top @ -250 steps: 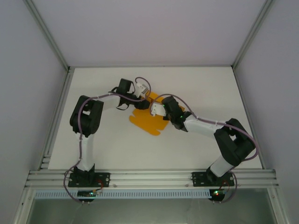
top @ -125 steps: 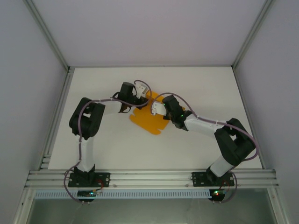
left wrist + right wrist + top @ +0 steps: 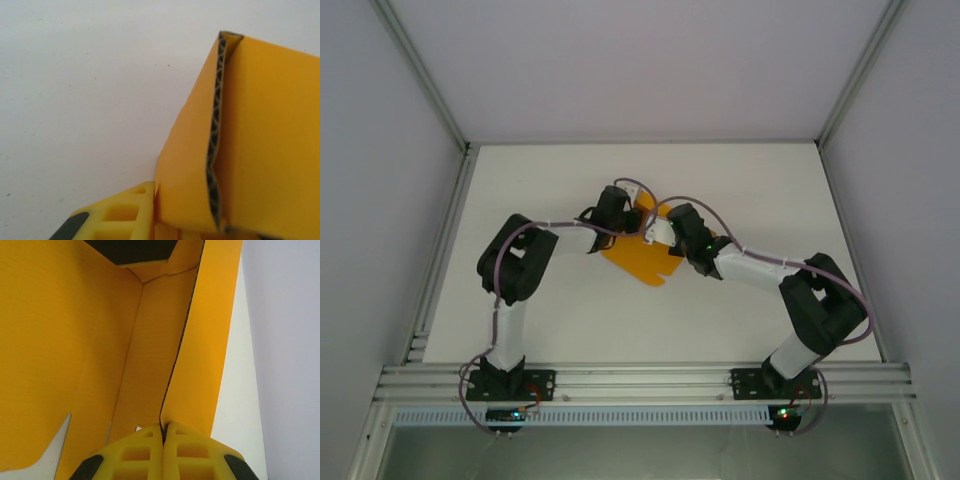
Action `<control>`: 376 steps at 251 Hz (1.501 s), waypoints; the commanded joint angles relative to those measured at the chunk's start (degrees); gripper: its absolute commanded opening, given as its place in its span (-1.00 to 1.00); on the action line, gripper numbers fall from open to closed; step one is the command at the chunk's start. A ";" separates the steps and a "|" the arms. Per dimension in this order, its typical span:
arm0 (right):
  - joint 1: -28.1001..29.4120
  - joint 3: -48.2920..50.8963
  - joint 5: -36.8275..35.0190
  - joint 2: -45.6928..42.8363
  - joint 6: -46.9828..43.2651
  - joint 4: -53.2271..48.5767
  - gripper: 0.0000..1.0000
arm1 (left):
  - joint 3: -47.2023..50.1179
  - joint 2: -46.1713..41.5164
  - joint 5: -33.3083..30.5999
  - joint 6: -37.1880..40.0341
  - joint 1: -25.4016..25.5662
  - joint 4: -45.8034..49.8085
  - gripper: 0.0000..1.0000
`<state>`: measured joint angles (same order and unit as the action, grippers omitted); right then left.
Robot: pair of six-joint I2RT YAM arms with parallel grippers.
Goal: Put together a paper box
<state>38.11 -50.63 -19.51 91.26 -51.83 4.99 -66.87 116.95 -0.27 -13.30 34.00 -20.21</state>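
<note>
i'm pinching a raised side wall of the paper box (image 3: 640, 258) in the right gripper (image 3: 164, 432), its jaws closed flat on the card so the wall is standing upright. the left gripper (image 3: 623, 208) is sitting against the doubled-over flap opposite (i can't tell its grip). the box is lying in the middle of the table (image 3: 520, 200).

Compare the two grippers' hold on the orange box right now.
The right gripper clamps a raised wall of the paper box, fingers together; the left gripper shows one finger beside a folded flap, grip unclear. Overhead, left sits at the card's far-left corner, right farther right. Both are at the box.
</note>
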 commanded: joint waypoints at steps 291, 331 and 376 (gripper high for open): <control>-2.71 3.29 -1.62 -11.03 24.08 4.66 0.97 | 5.87 -10.03 9.87 -3.10 -1.50 -0.20 -1.00; -8.48 4.09 12.34 -22.91 35.52 -7.35 0.97 | 8.44 -14.98 21.10 -3.88 -4.17 4.22 -1.00; -12.31 4.37 27.80 -27.01 39.17 -13.87 0.93 | 9.53 -17.72 29.41 -2.61 -4.82 8.73 -1.00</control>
<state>26.26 -46.76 -4.29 64.38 -19.14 -1.26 -57.80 101.45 19.20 -15.68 29.23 -15.94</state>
